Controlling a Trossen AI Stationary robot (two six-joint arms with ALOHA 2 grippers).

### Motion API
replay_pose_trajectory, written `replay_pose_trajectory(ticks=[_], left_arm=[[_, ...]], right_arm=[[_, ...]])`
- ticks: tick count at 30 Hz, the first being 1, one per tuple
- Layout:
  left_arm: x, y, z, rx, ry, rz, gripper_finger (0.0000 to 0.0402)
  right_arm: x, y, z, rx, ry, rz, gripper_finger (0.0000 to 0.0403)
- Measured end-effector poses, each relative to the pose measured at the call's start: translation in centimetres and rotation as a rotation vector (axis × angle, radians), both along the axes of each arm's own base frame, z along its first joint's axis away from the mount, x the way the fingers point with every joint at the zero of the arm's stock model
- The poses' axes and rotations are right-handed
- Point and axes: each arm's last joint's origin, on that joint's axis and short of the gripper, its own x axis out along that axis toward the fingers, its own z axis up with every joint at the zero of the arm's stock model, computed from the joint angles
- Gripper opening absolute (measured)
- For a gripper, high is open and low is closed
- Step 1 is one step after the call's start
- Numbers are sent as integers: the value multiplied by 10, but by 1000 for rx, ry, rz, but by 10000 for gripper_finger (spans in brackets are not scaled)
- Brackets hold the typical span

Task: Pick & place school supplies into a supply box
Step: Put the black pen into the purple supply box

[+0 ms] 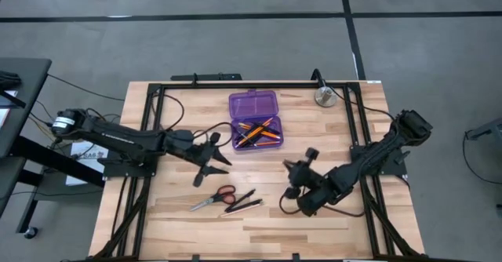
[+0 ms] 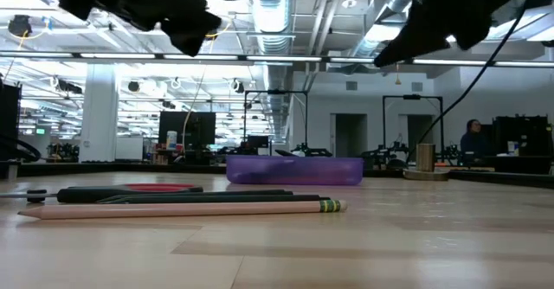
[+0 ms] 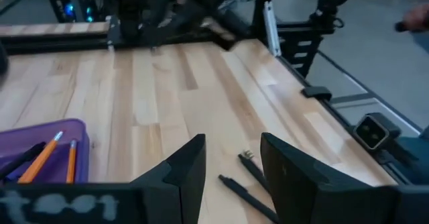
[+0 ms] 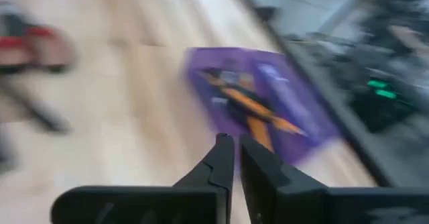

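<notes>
The purple supply box [image 1: 256, 121] lies open near the table's far middle, and its tray [image 1: 257, 133] holds orange pencils and black pens. It also shows in the low view [image 2: 294, 170]. Red-and-black scissors [image 1: 215, 199], two black pens [image 1: 241, 199] and a pale pencil [image 2: 182, 208] lie flat on the table nearer the front. My left gripper [image 1: 213, 161] hovers open between box and scissors; the pens [image 3: 244, 184] show between its fingers, below them. My right gripper [image 4: 236, 155] hangs shut and empty to the right of the box [image 4: 258, 100], pointing toward it.
A round silver metal disc [image 1: 325, 97] stands near the far right corner, also seen in the low view [image 2: 424, 159]. A black frame [image 1: 235, 85] runs round the table's edges. Bare wood [image 1: 259, 231] lies along the near edge.
</notes>
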Motion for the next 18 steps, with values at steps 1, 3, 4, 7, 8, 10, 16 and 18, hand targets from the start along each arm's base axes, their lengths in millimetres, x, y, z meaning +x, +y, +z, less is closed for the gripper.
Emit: replay_pose_trajectory(ticks=[1,3,4,7,8,10,16,18], left_arm=[[3,0,0,0,5,4,131],[7,1,0,0,9,7,131],[9,1,-1,-1,6,6,131],[14,0,-6,-19,31,10,131],[15,-1,-9,-31,45,13,131],[18,-2,-16,-52,80,17,131],[32,-15,-36,-114,125,1,131],[35,-20,-43,-133,148,-3,131]], right_arm=[[4,3,1,25,13,51,16],[13,9,4,72,24,173,9],[17,12,7,93,23,243,6],[28,19,15,147,6,450,1],[30,21,17,156,-2,512,1],[34,21,20,158,-4,594,2],[38,5,15,152,64,562,4],[37,-1,10,177,105,514,4]])
